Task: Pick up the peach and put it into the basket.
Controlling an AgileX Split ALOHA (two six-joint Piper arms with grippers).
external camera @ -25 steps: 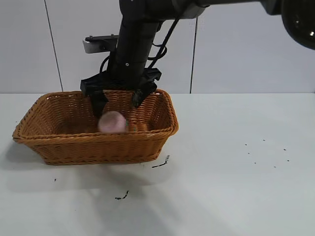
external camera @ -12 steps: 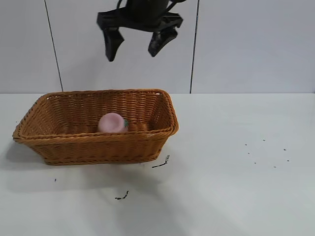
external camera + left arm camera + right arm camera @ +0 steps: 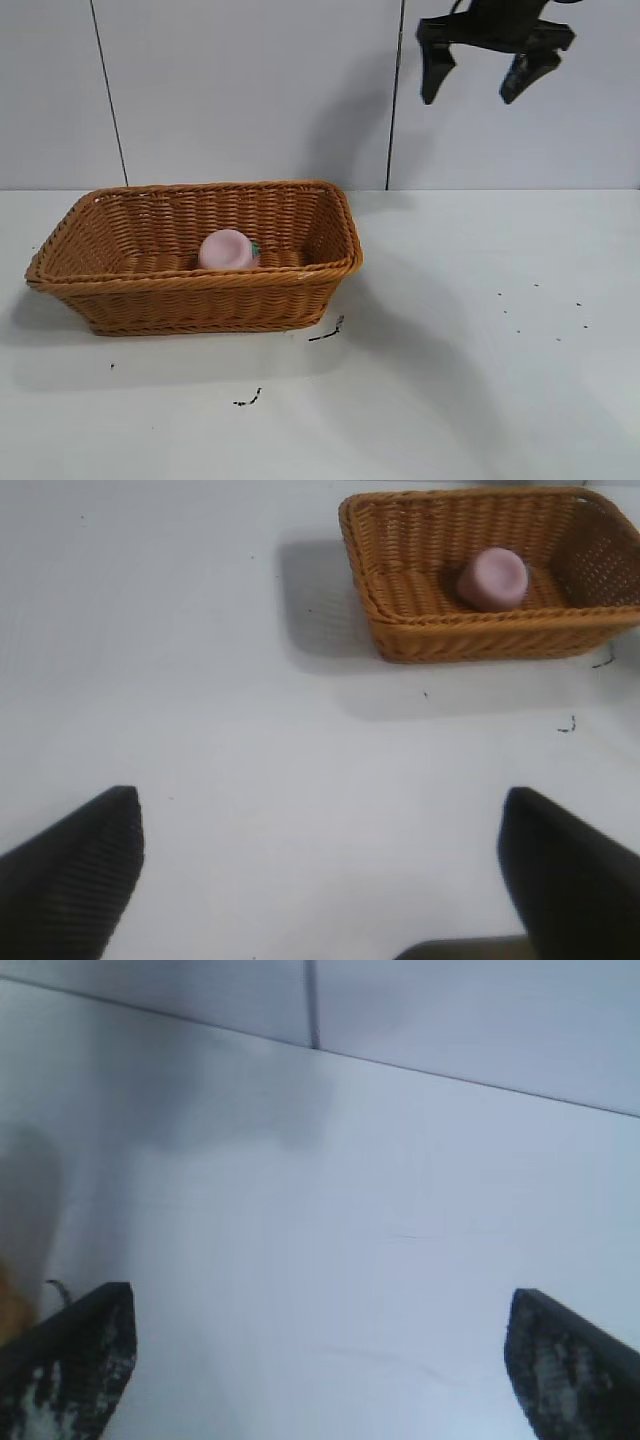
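Right gripper [image 3: 480, 80] jaws spread wide, holding nothing.

A white counter [image 3: 480, 400] carries scattered small dark specks [image 3: 541, 310] and two dark squiggly scraps [image 3: 248, 399]; pale wall panels [image 3: 250, 90] stand behind.

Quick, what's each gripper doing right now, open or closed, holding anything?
Left gripper: open, empty.
Right gripper: open, empty, high above the table.

basket [image 3: 190, 290]: rough woven wicker, braided rim | peach [image 3: 227, 249] inside basket: smooth, matte, kinda plasticky | tabletop [image 3: 480, 380] under basket: smooth matte white | right hand [image 3: 478, 77] fingers: matte black
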